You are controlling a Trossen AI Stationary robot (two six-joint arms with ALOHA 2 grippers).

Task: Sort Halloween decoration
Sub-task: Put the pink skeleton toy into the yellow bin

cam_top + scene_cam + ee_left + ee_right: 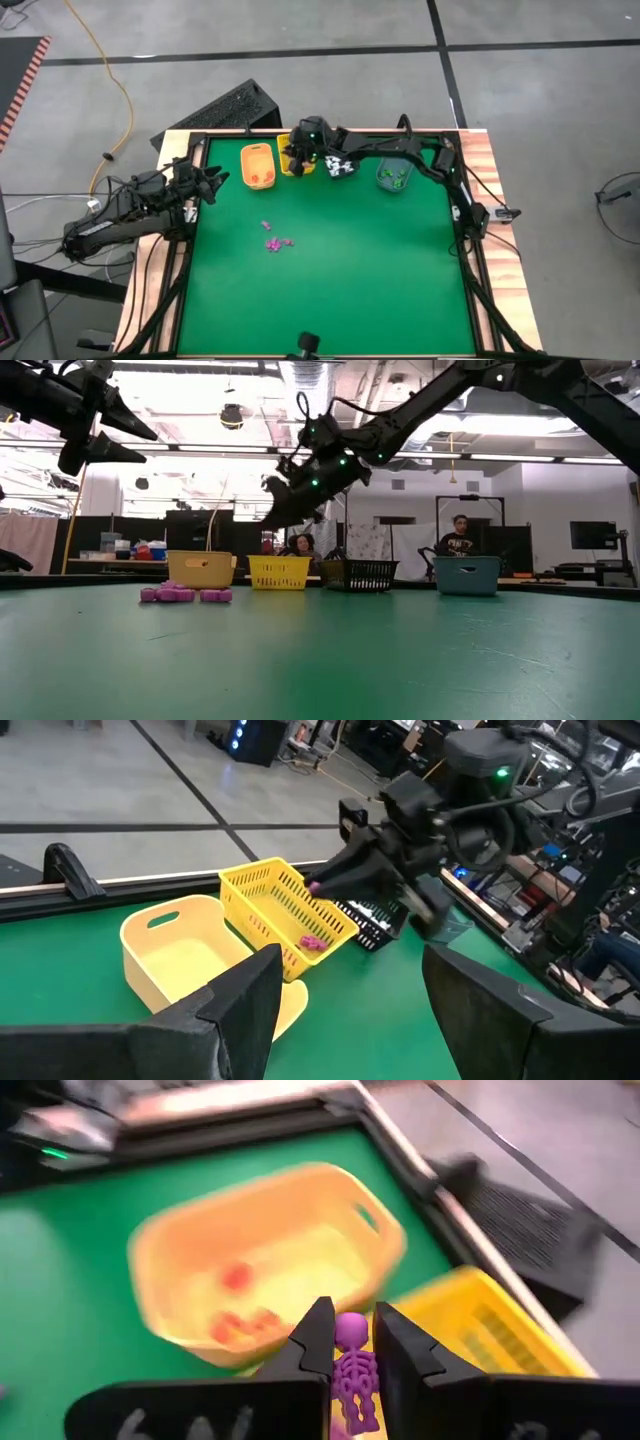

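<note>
Halloween decoration in hand is a tiny purple plastic skeleton (352,1370), pinched upright between the two dark fingers of the right pincer (350,1345), which is nearly closed on it and hangs above the back row of bins. Below and just ahead lie the yellow slatted plastic basket (285,910), already holding one purple trinket (312,943), and beside it the pale orange smooth-walled tub (258,165) with orange pieces inside. Purple seems to belong in the yellow basket, so the release should wait until the fingertips are squarely over its opening, well inside the rim and away from the orange tub's edge. Lowering before letting go would keep so light a piece from bouncing out. More purple trinkets (274,241) wait on the green bench (380,280). The left pincer (212,180) hovers at the bench's left edge, fingers spread and empty
</note>
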